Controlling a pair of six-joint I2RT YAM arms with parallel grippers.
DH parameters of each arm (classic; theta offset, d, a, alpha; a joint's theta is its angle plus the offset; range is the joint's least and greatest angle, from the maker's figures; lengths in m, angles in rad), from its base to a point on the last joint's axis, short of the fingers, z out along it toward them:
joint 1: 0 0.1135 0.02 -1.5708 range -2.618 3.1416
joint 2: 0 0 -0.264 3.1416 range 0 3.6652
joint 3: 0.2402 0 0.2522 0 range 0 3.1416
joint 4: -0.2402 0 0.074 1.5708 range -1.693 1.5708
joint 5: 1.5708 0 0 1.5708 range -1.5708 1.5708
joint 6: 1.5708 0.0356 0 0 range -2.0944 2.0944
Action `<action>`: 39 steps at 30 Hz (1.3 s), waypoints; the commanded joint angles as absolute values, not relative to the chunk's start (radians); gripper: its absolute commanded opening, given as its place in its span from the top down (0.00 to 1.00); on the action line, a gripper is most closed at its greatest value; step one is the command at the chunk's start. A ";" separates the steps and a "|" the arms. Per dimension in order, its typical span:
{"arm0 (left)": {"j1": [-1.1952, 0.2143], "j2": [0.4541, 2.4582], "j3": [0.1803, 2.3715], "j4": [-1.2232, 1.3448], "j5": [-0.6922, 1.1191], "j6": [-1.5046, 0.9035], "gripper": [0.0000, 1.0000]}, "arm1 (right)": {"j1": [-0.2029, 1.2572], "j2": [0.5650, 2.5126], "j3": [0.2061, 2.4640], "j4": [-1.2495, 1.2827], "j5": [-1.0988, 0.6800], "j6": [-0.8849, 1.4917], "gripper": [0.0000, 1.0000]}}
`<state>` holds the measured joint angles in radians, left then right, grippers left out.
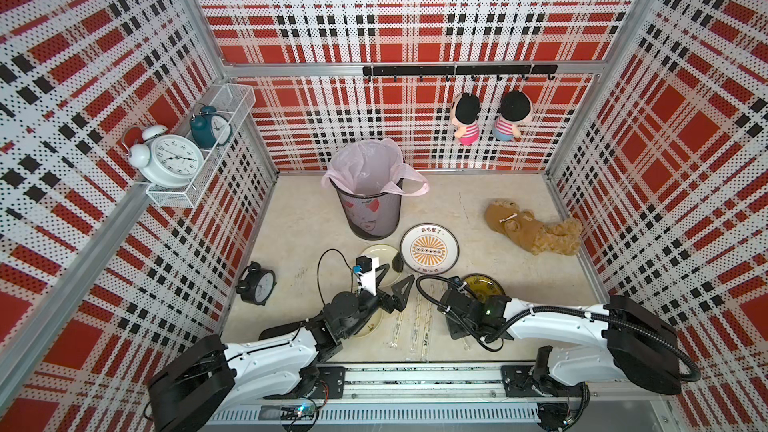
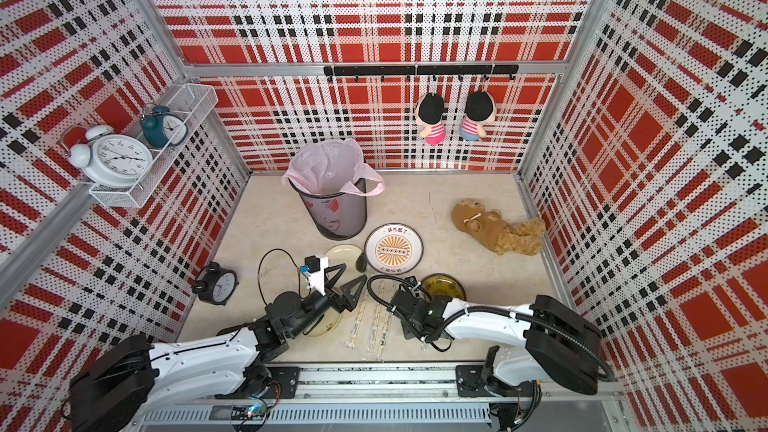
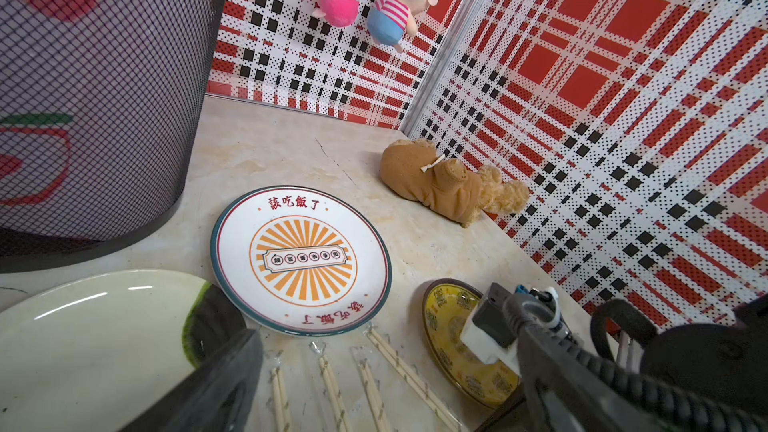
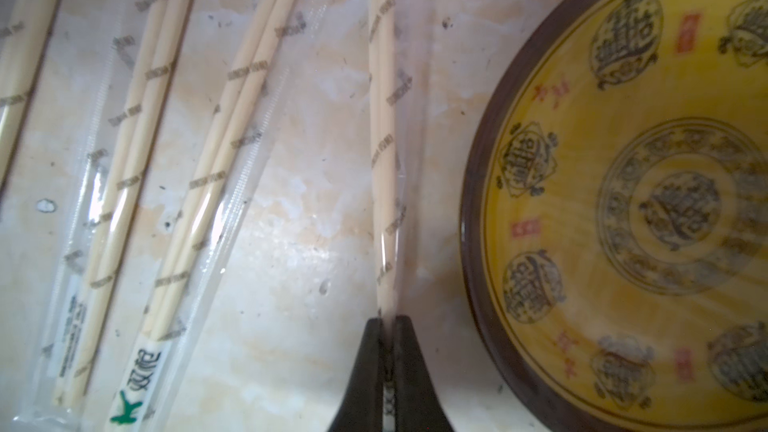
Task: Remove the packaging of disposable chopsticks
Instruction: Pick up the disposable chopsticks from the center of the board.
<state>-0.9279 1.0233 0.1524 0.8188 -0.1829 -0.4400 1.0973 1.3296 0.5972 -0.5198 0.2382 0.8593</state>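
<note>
Four sleeved pairs of chopsticks (image 4: 247,89) lie side by side on the table (image 4: 311,201). The right gripper (image 4: 386,328) pinches shut on the sleeve (image 4: 401,85) nearest the yellow plate (image 4: 623,201); the left gripper (image 1: 399,273) hangs wide open, empty.

Pale tan chopsticks (image 4: 381,118), yellow plate (image 4: 582,89)

Arm links: white moulded shells (image 1: 270,351), black joint housings (image 1: 347,313).
Shoulders: large rounded black casings (image 1: 640,342).
Cabling, right: black corrugated conduit (image 1: 552,310) with white ties.
Cabling, left: thin black cable loop (image 1: 318,272).
Wrist camera: black module on white bracket (image 1: 369,274).
Left end: left gripper (image 1: 402,270), black triangular open-frame fingers (image 1: 401,292).
Right end: right gripper (image 4: 388,326), black tapered fingers (image 4: 368,367).
Base: black plates (image 1: 328,382) on silver rail (image 1: 415,386).
</note>
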 commanded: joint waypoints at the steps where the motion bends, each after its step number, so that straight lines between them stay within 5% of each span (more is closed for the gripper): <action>1: -0.920 1.040 0.160 0.868 -0.136 -0.425 0.02 | 1.095 1.291 0.593 -0.542 0.246 0.842 0.95; 12: -0.905 1.091 0.147 0.989 -0.066 -0.446 0.02 | 1.096 1.173 0.545 -0.465 0.271 0.785 0.98; 25: -0.834 1.217 0.138 1.212 0.132 -0.497 0.03 | 1.013 1.051 0.398 -0.045 0.210 0.608 0.98; 39: -0.822 1.184 0.124 1.335 0.141 -0.467 0.09 | 0.899 0.911 0.310 0.351 -0.071 0.338 1.00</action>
<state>-0.8196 1.2110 0.1352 1.2942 0.1513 -0.5022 0.9066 0.9592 0.3180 0.2192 0.0162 0.4255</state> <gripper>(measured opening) 0.910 0.071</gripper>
